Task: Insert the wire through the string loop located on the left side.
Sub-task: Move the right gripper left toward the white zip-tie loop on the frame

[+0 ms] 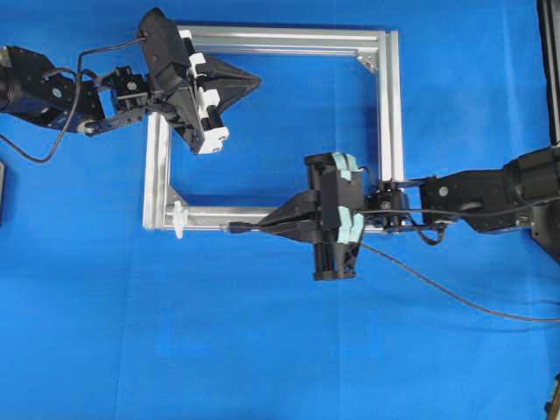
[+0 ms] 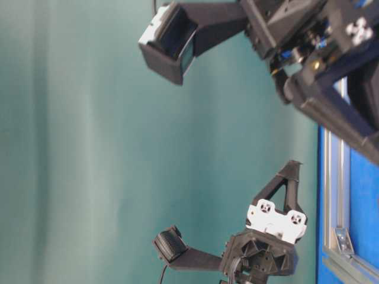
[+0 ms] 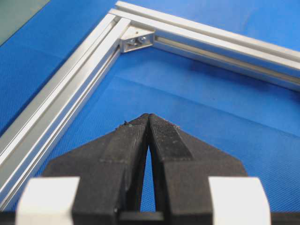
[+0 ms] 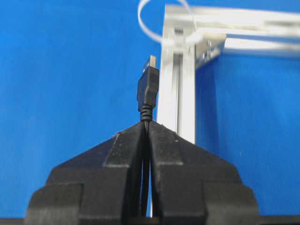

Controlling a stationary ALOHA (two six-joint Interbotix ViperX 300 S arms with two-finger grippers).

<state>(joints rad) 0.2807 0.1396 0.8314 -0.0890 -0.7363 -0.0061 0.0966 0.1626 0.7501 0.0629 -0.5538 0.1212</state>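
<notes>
Blue mat, wire before string loop

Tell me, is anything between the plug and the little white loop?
Nothing blocks the way. In the right wrist view, only bare blue mat lies between the wire plug and the string loop, with the frame rail running alongside.

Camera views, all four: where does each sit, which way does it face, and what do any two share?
Overhead: above, looking down on the aluminium frame, both arms.
Table-level: low, side-on; both arms against a green wall.
Left wrist: behind the shut left gripper, facing a frame corner.
Right wrist: behind the right gripper clamping the wire, facing the string loop.
Overhead shares these.
</notes>
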